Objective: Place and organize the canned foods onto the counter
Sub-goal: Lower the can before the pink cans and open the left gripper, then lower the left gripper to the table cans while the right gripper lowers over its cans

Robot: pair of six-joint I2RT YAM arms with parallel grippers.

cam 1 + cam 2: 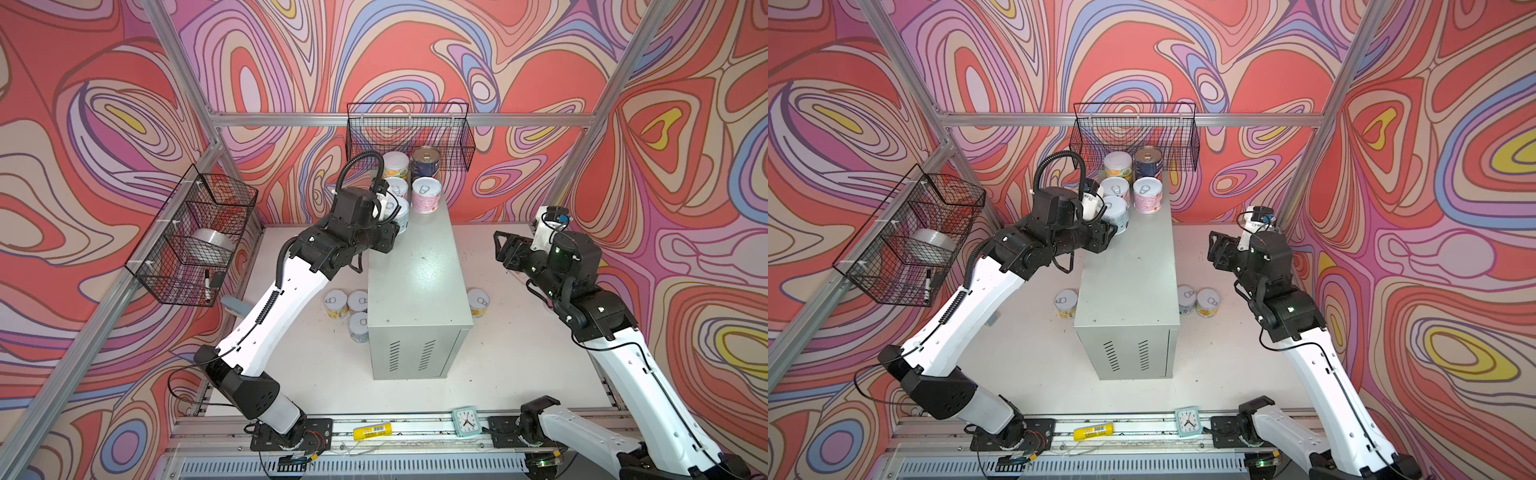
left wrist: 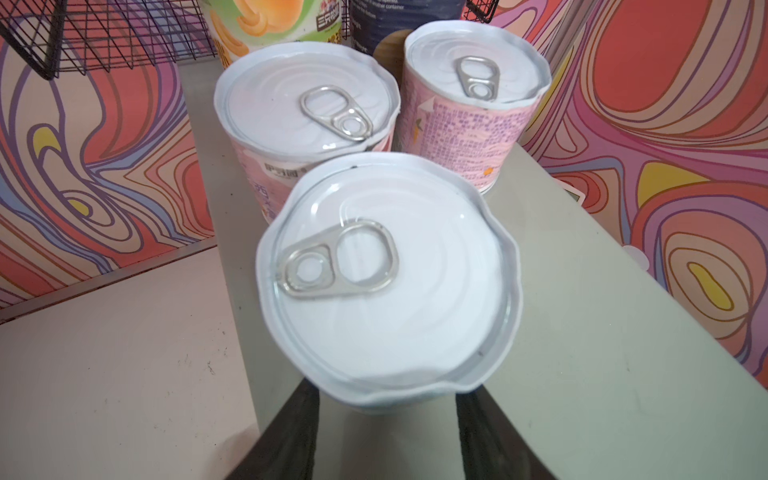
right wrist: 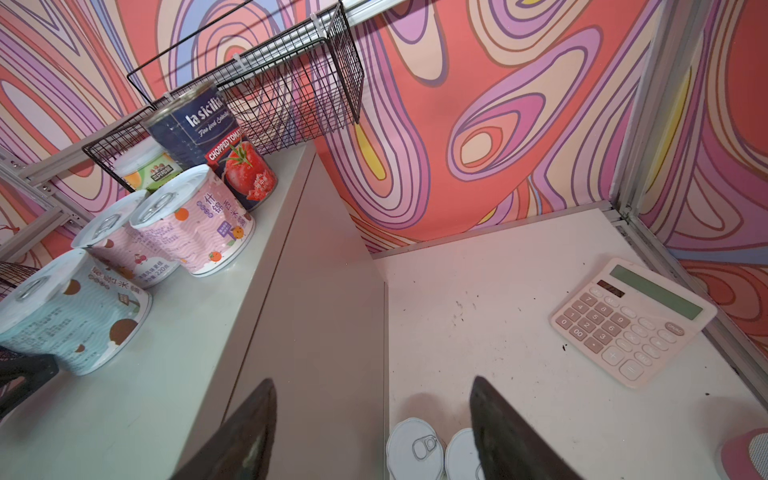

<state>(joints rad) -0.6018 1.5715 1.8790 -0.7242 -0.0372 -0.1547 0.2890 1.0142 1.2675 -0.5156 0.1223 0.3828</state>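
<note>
**Left claw** (image 2: pixel 384 399): part open, fingertips low by the pale-blue can (image 2: pixel 386 282).
**Pale-blue can:** upright and apparently set down on the grey desk (image 1: pixel 415 282). It is at 6 o'clock of the nearer pink can (image 2: pixel 305 112) and just beside it; whether they touch cannot be told.
**Right claw** (image 3: pixel 374 380): fingers apart and empty, over the white desk (image 1: pixel 519 332) at 3 o'clock of the grey desk.
**Stock on the grey desk, 12 o'clock end:** white-lidded can (image 1: pixel 395 164), navy can (image 1: pixel 426 162), second pink can (image 1: pixel 426 195).
**Stock on the white desk:** three cans (image 1: pixel 358 300) at 9 o'clock of the grey desk, two cans (image 1: pixel 1208 302) at 3 o'clock.

**Hazards, as judged:**
- The pale-blue can sits close to the grey desk's 9 o'clock edge. A sideways knock could tip it off.
- A push toward 12 o'clock would shove the pink row.
- The rims look wavy and the walls thin, so a hard squeeze may dent them.
- The two cans stand close together, and a finger landing between them may topple one.
</note>
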